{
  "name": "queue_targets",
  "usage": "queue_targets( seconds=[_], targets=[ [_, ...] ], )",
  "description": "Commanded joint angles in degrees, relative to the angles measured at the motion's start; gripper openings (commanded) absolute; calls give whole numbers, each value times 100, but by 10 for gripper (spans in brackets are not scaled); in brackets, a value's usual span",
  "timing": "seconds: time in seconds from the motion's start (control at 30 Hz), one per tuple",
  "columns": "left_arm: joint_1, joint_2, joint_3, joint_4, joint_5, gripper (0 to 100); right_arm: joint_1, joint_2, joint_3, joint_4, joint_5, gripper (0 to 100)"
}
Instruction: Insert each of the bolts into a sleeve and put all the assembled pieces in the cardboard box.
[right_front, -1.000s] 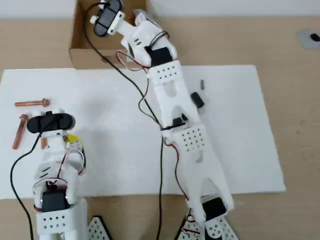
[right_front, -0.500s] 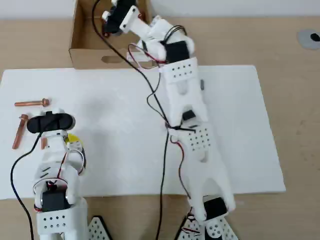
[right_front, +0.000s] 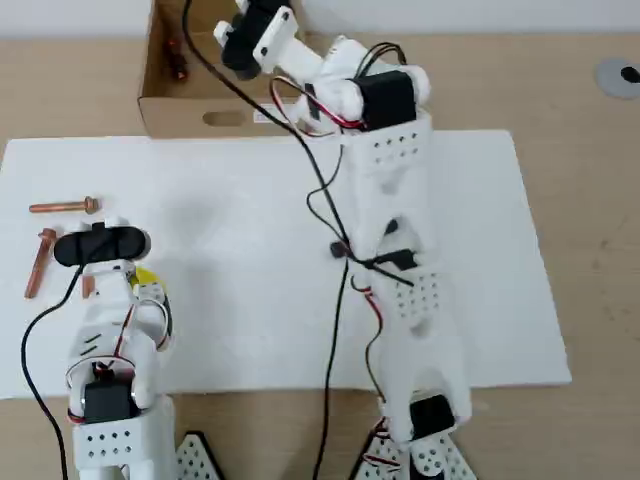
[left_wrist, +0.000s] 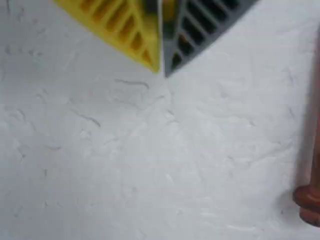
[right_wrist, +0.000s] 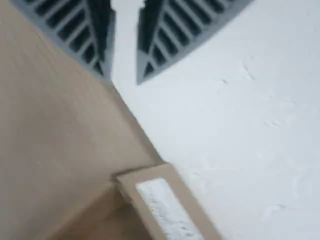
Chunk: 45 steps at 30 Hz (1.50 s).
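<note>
Your right arm stretches out to the cardboard box. The right jaws hang just outside the box, close to its front right corner. In the right wrist view the right jaws are open a little bit. There is a thin gap between the two grey tips, and nothing is in it. Under them you can see the box's brown edge with a white label on it. The white sheet lies just beside the box.

Inside the box lie two small reddish-brown pieces, one of them hidden under your right arm. The other is by the side wall far from the right jaws. It is too small for you to tell if it is a bolt in a sleeve.

The white sheet lies on the bench and comes right up to the box's front wall.

Your left arm sits well apart from the box, out past the front wall. The left jaws are closed. The yellow tip and the grey tip meet, and they hold nothing. They point down at the sheet. A copper bolt head lies near those tips.

Three copper bolts lie on the sheet, all well apart from the box. The long bolt is nearest to the box. The tilted bolt is farther from it. The third bolt is partly hidden under the left arm.
</note>
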<state>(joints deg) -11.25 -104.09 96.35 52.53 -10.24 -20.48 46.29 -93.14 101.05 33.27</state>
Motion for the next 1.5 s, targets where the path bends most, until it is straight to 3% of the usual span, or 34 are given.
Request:
queue_targets(
  seconds=[0.0, 0.2, 0.7, 1.0, 1.3, 1.47],
  targets=[
    [-18, -40, 62, -9, -35, 2, 259, -532, -224, 149, -35, 44],
    [-9, -40, 62, -9, -35, 2, 681, -1288, 840, 158, -492, 44],
    [-9, -40, 62, -18, -44, 4, 796, -5305, 6712, 141, -1960, 45],
    [-9, -40, 62, -18, -44, 3, 796, -5851, 8303, -70, -2725, 45],
    [-9, -40, 62, -18, -35, 3, 796, -5815, 9332, -519, -5354, 44],
    [-9, -40, 62, 0, -35, 3, 787, -5692, 9903, -774, -6136, 46]
  ],
)
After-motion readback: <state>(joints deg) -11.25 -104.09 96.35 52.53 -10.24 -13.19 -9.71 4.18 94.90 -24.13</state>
